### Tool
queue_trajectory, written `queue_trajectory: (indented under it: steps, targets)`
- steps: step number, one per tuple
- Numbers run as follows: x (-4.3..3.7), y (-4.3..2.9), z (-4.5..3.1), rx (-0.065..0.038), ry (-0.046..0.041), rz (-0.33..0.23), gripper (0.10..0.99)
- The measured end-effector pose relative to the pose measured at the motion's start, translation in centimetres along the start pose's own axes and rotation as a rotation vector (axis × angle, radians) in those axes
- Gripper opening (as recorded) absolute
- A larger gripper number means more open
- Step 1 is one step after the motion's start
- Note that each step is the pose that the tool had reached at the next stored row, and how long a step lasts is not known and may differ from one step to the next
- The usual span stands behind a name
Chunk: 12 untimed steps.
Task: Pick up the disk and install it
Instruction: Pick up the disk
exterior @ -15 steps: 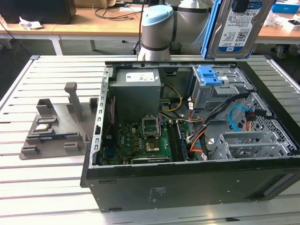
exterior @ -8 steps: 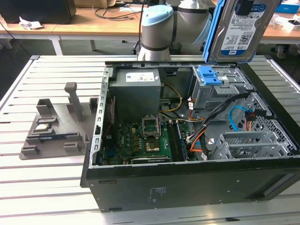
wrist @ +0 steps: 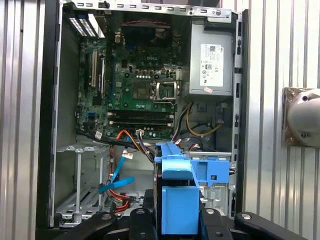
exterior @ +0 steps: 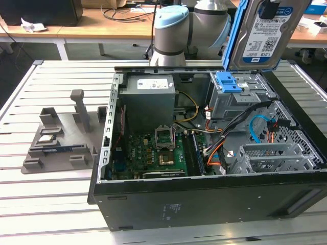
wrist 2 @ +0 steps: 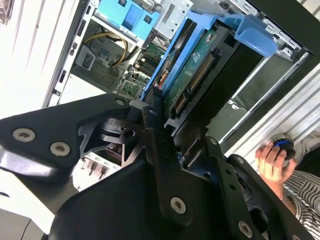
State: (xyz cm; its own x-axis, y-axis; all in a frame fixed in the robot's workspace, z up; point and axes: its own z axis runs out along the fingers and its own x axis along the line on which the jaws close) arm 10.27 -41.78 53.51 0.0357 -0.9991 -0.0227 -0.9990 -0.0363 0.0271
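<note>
In the exterior view, we see the disk [exterior: 263, 33] held upright at the exterior view's upper right, above the open computer case [exterior: 204, 204]. In the second wrist view, the gripper [wrist 2: 180, 122] seems clamped on the disk's blue frame, its tips partly hidden. In the first wrist view, the disk sits just beside the blue drive bay [wrist: 217, 172].

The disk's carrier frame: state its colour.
Blue: the disk's carrier frame, clearest in the first wrist view.

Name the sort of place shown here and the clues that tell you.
Probably a robotics lab: an open PC case lies on a slatted table, a robot arm holds a disk above it, and desks with cables stand behind.
</note>
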Motion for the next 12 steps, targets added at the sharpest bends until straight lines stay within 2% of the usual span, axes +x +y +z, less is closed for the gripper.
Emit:
queue_trajectory:
  steps: [6,12]
  targets:
    - [1.12,0.04,-0.01,0.000,0.0004,0.000,0.365]
    - [2.62,0.09,-0.03,0.000,0.0008,0.000,0.365]
